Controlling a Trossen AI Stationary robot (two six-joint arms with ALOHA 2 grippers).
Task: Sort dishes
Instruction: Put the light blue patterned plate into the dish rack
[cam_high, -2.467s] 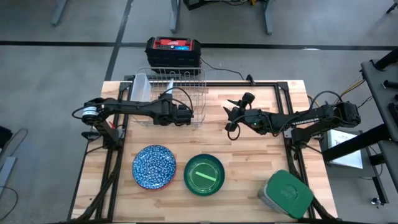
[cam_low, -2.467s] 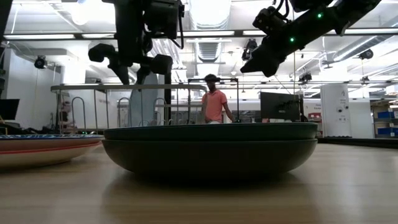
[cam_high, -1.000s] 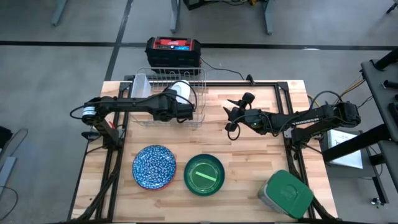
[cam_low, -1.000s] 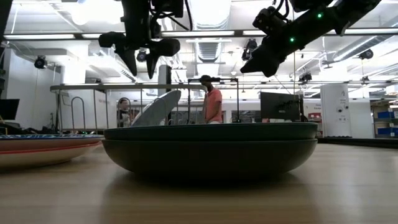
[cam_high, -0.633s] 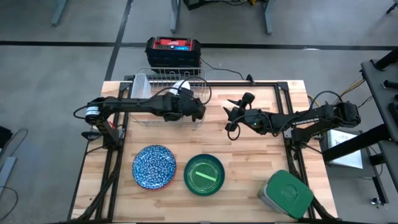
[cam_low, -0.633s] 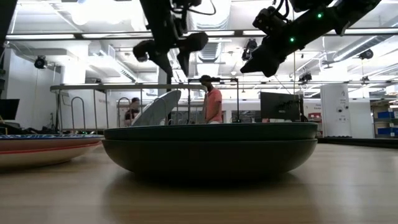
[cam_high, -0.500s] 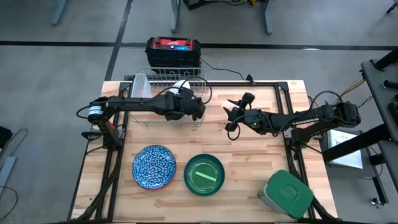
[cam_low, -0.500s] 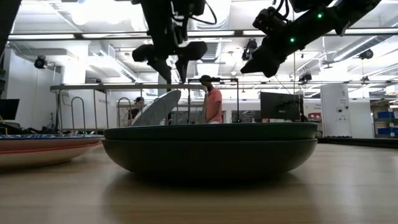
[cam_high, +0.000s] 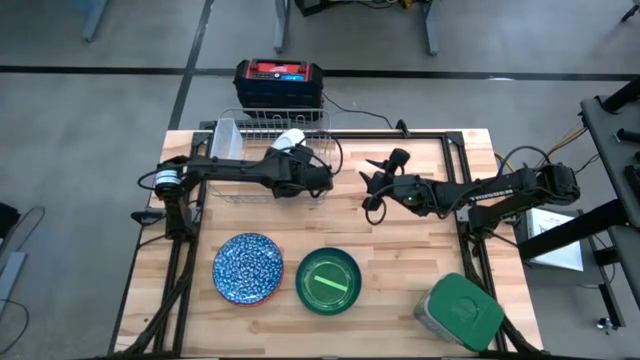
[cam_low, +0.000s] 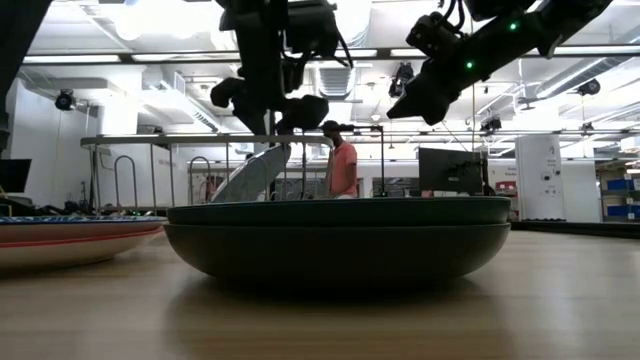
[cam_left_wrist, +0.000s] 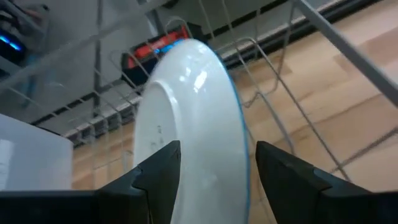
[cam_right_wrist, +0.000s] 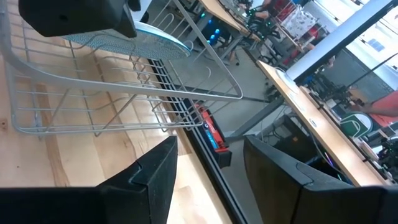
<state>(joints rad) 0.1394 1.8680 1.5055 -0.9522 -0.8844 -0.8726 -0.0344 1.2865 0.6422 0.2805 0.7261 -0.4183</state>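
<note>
The wire rack (cam_high: 275, 155) is standing at the table's (cam_high: 400, 250) far edge, toward the left corner. It is holding a white plate (cam_high: 289, 139) leaning on its edge between the wires; the same plate (cam_left_wrist: 186, 130) is filling the left wrist view, tilted. A pale rectangular piece (cam_high: 226, 140) is sitting at the rack's left end.

A blue patterned plate (cam_high: 247, 267) is lying flat near the table's near edge on the left. Just beside it, to the right, a dark green bowl (cam_high: 328, 281) is sitting upright and apart from it. A grey container with a green lid (cam_high: 461, 312) is resting at the near right corner. A red and black box (cam_high: 279, 83) is sitting on the floor beyond the far edge, behind the rack.

The left gripper (cam_high: 318, 180) is hovering over the rack's right end, just beside the white plate. Its fingers (cam_left_wrist: 155, 177) are standing apart, framing the plate without touching it, and are holding nothing.

The right gripper (cam_high: 372, 190) is hanging above the middle of the table, right of the rack, jaws apart and empty, well away from every dish.

A person (cam_low: 342, 160) is standing in the room behind the table.
</note>
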